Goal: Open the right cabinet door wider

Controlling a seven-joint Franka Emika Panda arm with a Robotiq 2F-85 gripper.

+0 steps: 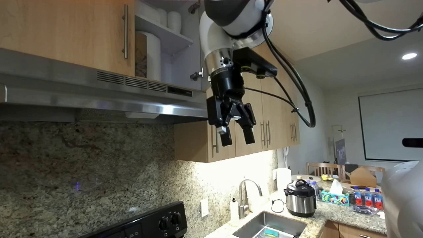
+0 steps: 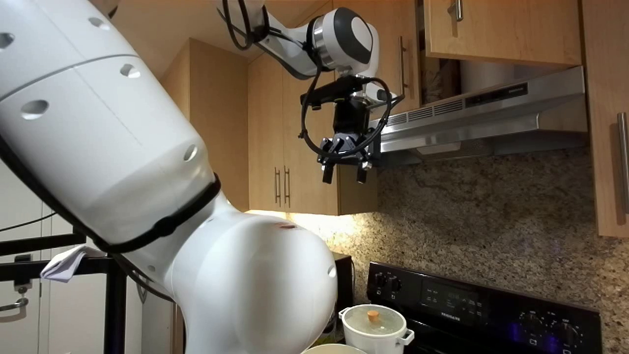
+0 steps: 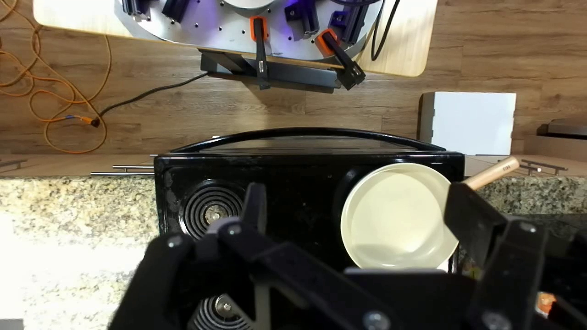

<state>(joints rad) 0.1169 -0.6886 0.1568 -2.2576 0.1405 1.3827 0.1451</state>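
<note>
- overhead, the right cabinet door (image 2: 511, 37) is seen in an exterior view, set above the stainless range hood (image 2: 491, 123); it is swung outward, hinged at the right of that view, and the interior is exposed past its free edge and below it.
- its wood outer face is shown there; the bar handle (image 2: 459, 11) is cut off by the top of the view.
- in an exterior view, hinges (image 1: 197, 75) are noted at the right wall of the cabinet (image 1: 185, 71); next to them the door is largely covered by the arm (image 1: 213, 34), so its angle cannot be judged from that side.
- the left door (image 1: 72, 36) is seen lying flat across its half.
- inside, white vessels (image 1: 174, 22) are held by a shelf (image 1: 168, 43); a brown package (image 1: 140, 59) and a white cylinder (image 1: 153, 56) are placed side by side beneath.
- in an exterior view, the gripper (image 2: 345, 174) is pointed down, positioned lower than the door and to its left, apart from it.
- the fingers (image 1: 226, 137) are spread, a clear gap being visible between them in both exterior views and in the wrist view.
- in the wrist view, a black stove (image 3: 302, 197) is looked down upon; a cream pan (image 3: 394, 215) with a wooden handle (image 3: 494, 173) is set on it, framed mostly between the fingers.
- a coil burner (image 3: 202, 206) is partly covered by one finger; granite counter (image 3: 78, 197) is seen at the left.
</note>
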